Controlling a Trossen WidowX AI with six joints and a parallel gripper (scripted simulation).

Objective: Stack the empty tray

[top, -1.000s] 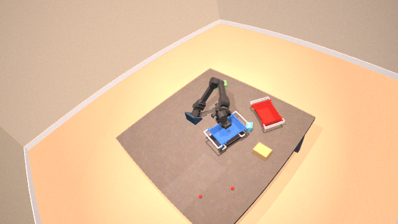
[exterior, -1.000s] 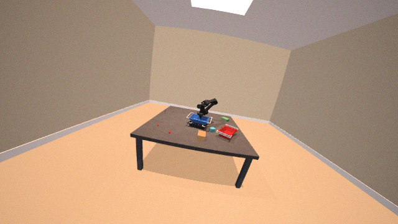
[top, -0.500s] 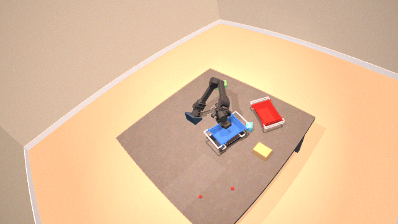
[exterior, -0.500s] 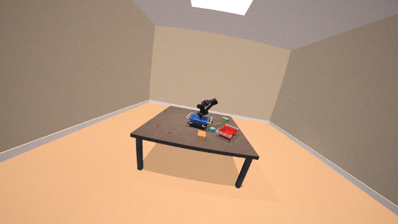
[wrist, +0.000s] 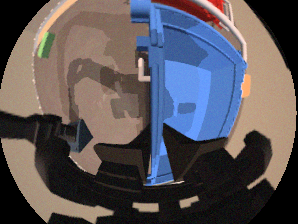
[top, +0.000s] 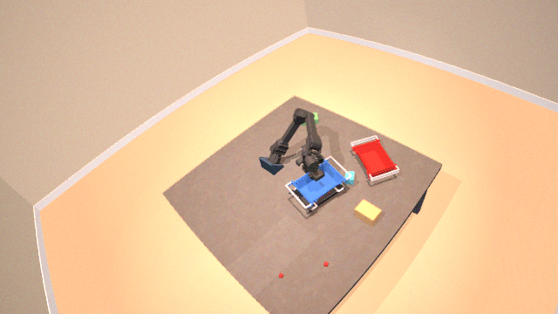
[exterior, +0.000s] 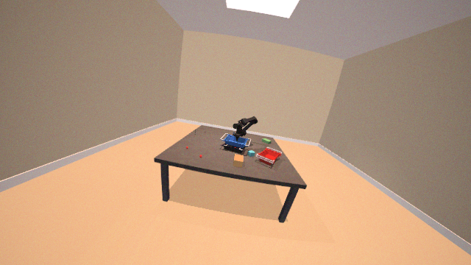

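Note:
The empty blue tray (top: 324, 184) (exterior: 236, 142) (wrist: 190, 85) is over the black loaded tray (top: 330, 198) (exterior: 232, 149) and looks about level; its own white bars stick out at its ends. My gripper (top: 316, 175) (exterior: 237, 138) (wrist: 156, 125) is shut on the blue tray's long side wall. The black tray is mostly hidden beneath; none of its load shows. Short white wire parts show under the blue tray's side, and a white wire hook (wrist: 142, 70) shows beside its wall in the wrist view. Whether the blue tray rests on the bars or hangs just above them, I cannot tell.
A red tray (top: 376, 158) (exterior: 269, 154) with white bars stands nearby. A cyan block (top: 350, 177) (exterior: 251, 153) is close to the blue tray's end. A yellow-orange block (top: 367, 211) (exterior: 238, 159), a green block (exterior: 266, 140) (wrist: 46, 45), a dark blue wedge (top: 271, 166) and two small red cubes are also there.

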